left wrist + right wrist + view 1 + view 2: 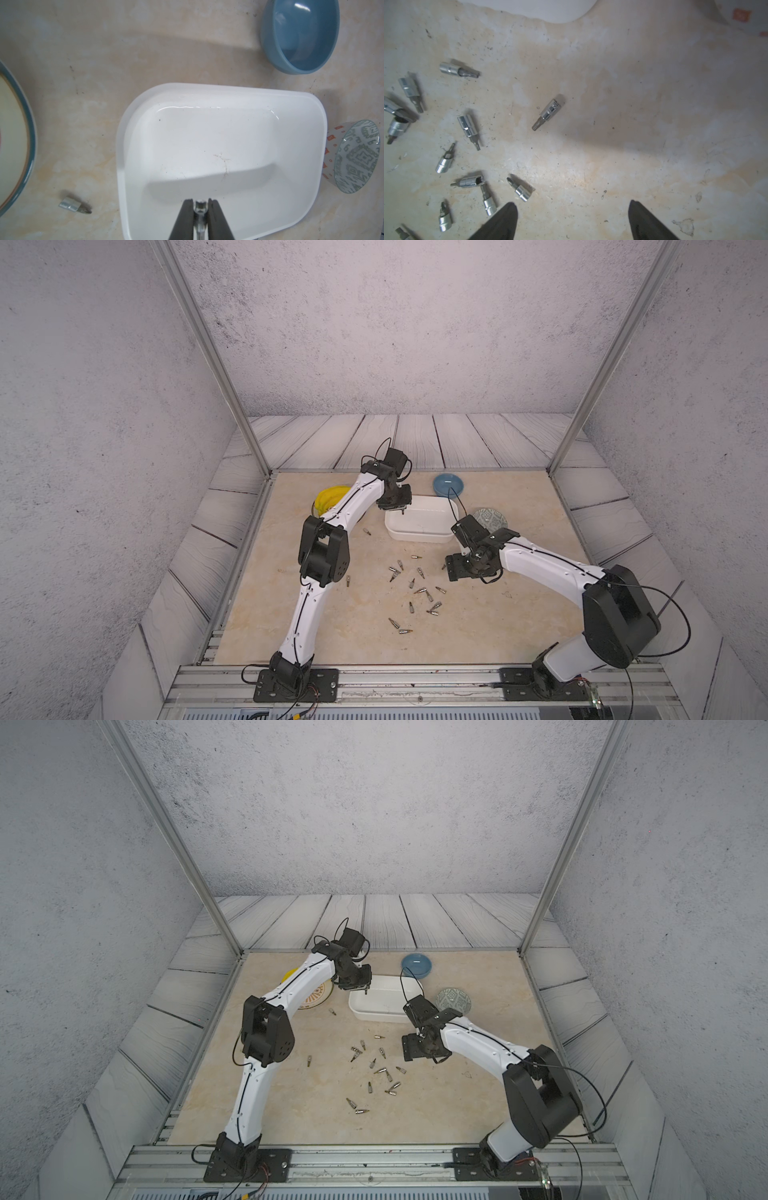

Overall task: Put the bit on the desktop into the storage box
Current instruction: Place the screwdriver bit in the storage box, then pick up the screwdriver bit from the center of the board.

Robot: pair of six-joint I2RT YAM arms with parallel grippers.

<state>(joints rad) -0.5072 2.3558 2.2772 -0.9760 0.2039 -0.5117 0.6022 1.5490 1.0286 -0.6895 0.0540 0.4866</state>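
Left pincer (200, 204): clamped on the held bit (200, 207), above the storage box (228, 93) — the bit's lower end is cut off by the frame edge.
Right pincer (571, 204): jaws apart over bare worktop (654, 104), nothing between them.
Loose bits (550, 110): scattered on the worktop outside the box — some cropped.
Plate (318, 994): half hidden behind the left arm.

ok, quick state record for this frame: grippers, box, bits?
left gripper: shut on a bit, above the storage box
right gripper: open, empty, over the desktop beside the loose bits
box contents: no bits visible inside
loose bits: many, scattered on the desktop; a lone bit lies apart, near the box
other: blue bowl and patterned bowl by the box, no bits seen in them
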